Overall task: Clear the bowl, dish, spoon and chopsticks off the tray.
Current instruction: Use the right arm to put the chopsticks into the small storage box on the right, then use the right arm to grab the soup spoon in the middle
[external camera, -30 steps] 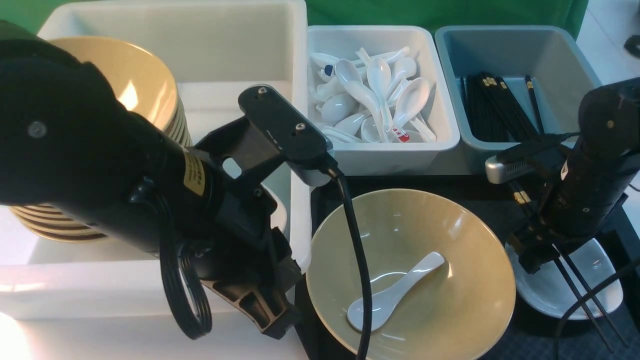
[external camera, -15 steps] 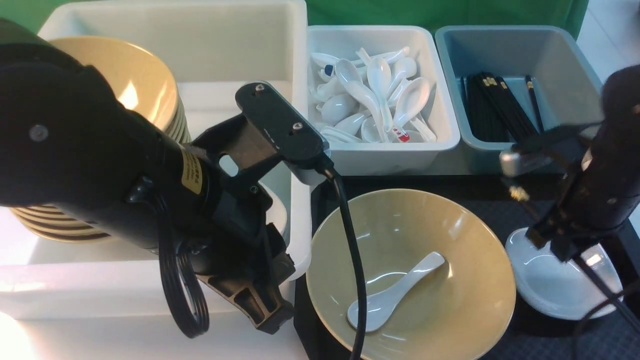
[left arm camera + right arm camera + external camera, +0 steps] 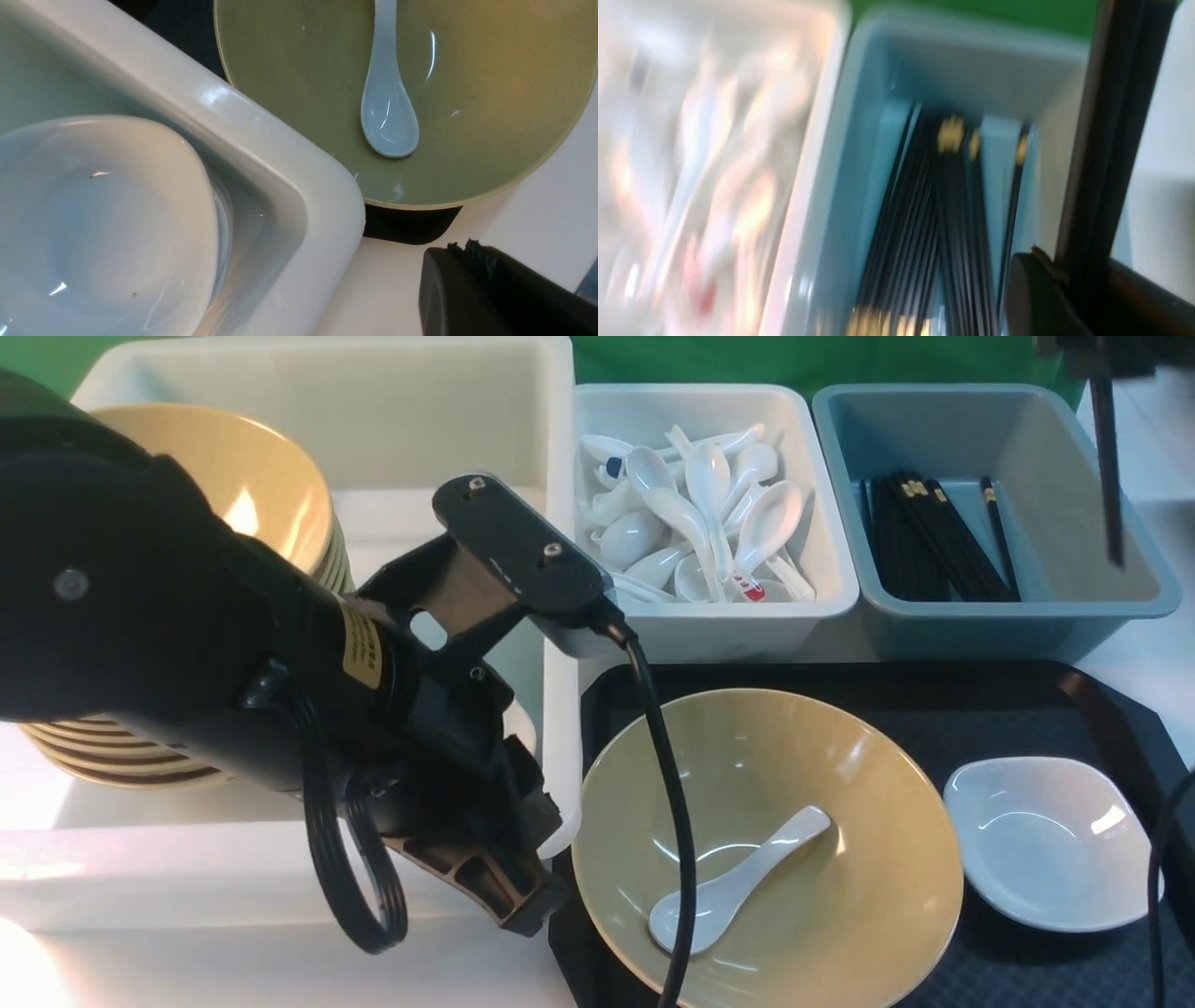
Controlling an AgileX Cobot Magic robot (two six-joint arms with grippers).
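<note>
Right claw: the right gripper (image 3: 1083, 284) was pinched narrow on the chopsticks (image 3: 1107, 467), high at the far right. The wrist view was blurred, so the grip was probably near their thick end.
Chopsticks' axis: close to upright, tips down, clear of the tray (image 3: 980, 709).
Below the tips: the right side of the grey-blue tub (image 3: 980, 630). The stored sticks (image 3: 934, 537) lay in its left half, running far to near.
Coming move, judged: lower and tilt them into that far-to-near line before release, or they could lean on the wall.
Left claw: the left gripper (image 3: 509, 896) was closed with nothing visible in it, just left of the bowl (image 3: 840, 915).
On the tray: the spoon (image 3: 728, 887) lay inside the bowl, and the dish (image 3: 1046, 840) sat to its right, apart.
</note>
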